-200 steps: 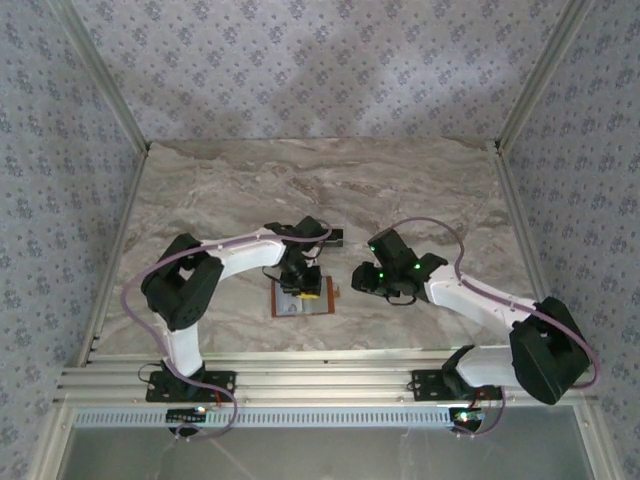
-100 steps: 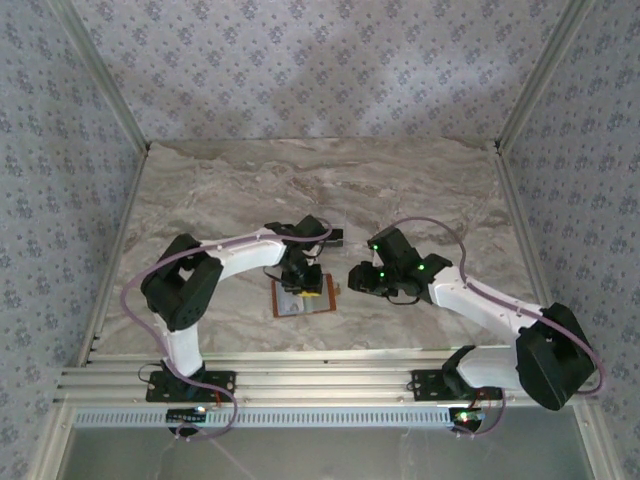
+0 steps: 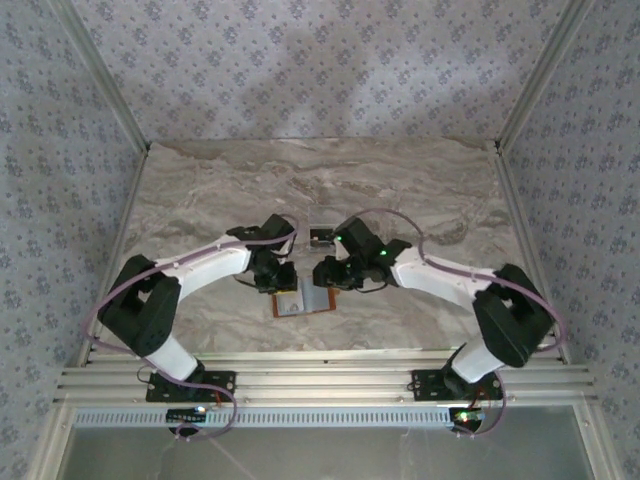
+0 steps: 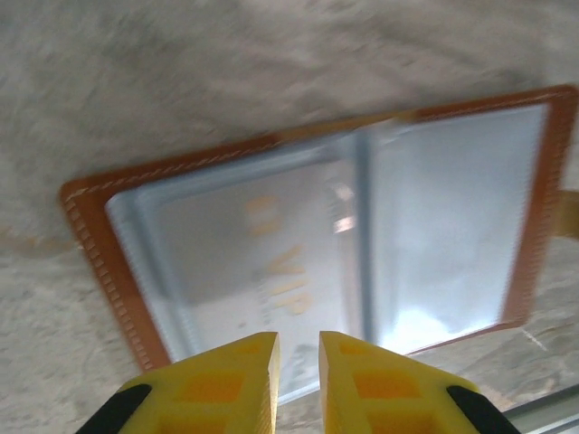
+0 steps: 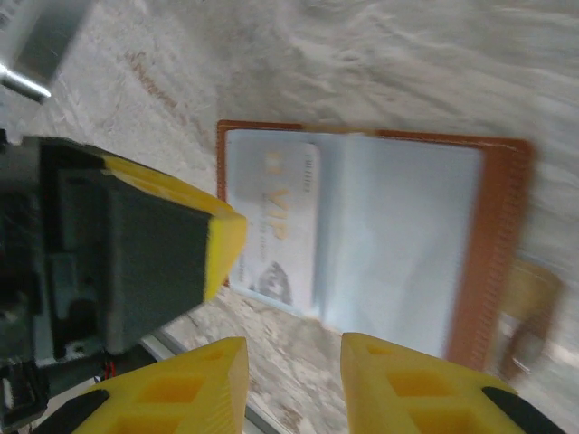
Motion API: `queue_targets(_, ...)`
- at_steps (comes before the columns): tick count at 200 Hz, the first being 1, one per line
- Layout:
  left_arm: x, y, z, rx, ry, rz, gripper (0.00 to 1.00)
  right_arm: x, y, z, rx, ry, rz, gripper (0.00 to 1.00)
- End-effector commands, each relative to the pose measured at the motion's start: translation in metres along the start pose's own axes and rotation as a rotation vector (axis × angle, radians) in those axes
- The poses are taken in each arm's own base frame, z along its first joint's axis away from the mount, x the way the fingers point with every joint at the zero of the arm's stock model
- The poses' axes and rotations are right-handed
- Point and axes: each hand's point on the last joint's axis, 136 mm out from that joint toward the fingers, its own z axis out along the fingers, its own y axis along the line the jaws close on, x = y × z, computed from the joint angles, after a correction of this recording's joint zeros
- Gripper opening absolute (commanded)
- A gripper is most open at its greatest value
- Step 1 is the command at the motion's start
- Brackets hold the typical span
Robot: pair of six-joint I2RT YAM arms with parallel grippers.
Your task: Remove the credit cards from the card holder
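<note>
as card holder (image 3: 304, 306) lies open flat, long axis runs left-right.

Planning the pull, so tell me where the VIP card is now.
In the right wrist view the VIP card sits in the left pocket of the open card holder, opposite its side tab, beside a finger of the left gripper.

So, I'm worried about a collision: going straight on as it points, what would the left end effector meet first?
Probably the open card holder: the left end effector points at the VIP card inside it, near the lower edge, though depth is unclear.
</note>
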Motion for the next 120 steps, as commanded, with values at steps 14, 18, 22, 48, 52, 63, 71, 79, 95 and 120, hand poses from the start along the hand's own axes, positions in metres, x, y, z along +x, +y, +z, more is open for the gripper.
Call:
queue_targets(14,0.011,0.012,0.0,0.029,0.001,-0.005,0.18,0.0,0.015,0.036,-0.023,0.095,-0.022,0.33)
queue_targets(18,0.012,0.014,0.001,0.026,0.005,-0.006,0.17,0.0,0.013,0.039,-0.017,0.103,-0.02,0.33)
queue_targets(22,0.013,0.016,0.003,0.021,0.009,-0.009,0.17,0.0,0.013,0.042,-0.014,0.107,-0.02,0.32)
queue_targets(48,0.017,0.026,0.012,0.012,0.019,-0.02,0.17,-0.002,-0.009,0.056,0.065,0.114,-0.011,0.31)
queue_targets(52,0.017,0.027,0.013,0.015,0.021,-0.023,0.17,-0.001,-0.013,0.058,0.076,0.117,-0.008,0.31)
queue_targets(63,0.018,0.028,0.017,0.033,0.032,-0.02,0.17,0.002,-0.026,0.062,0.109,0.123,0.002,0.3)
queue_targets(71,0.019,0.029,0.02,0.036,0.042,-0.021,0.17,0.007,-0.036,0.064,0.136,0.13,0.011,0.3)
queue_targets(79,0.019,0.03,0.022,0.03,0.05,-0.02,0.17,0.01,-0.045,0.065,0.161,0.131,0.023,0.3)
queue_targets(95,0.018,0.029,0.024,0.034,0.052,-0.013,0.17,0.018,-0.062,0.066,0.213,0.133,0.045,0.29)
queue_targets(120,0.013,0.022,0.019,0.058,0.035,0.003,0.16,0.024,-0.076,0.06,0.276,0.129,0.055,0.29)
